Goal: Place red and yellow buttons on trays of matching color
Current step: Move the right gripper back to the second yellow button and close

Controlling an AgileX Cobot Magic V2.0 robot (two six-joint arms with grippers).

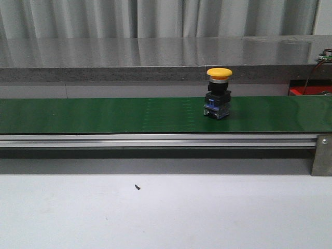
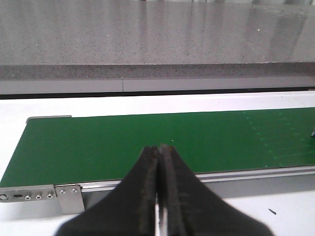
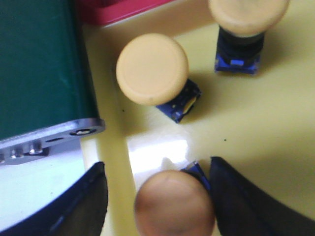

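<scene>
The left gripper (image 2: 160, 196) is showing as two black fingers (image 2: 142, 196), wide at the base and narrowing toward the tips, with scuffed, brownish inner edges that are looking worn. The right gripper (image 3: 155, 196) is appearing as two dark, nearly black fingers (image 3: 241, 196) with rounded outer curves and a faint bluish sheen along the rims; both are looking blurred at this range.

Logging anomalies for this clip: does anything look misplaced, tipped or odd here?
Little stands out. The yellow buttons on the yellow tray stand upright. A small dark speck lies on the white table. The button on the belt stands upright.
</scene>
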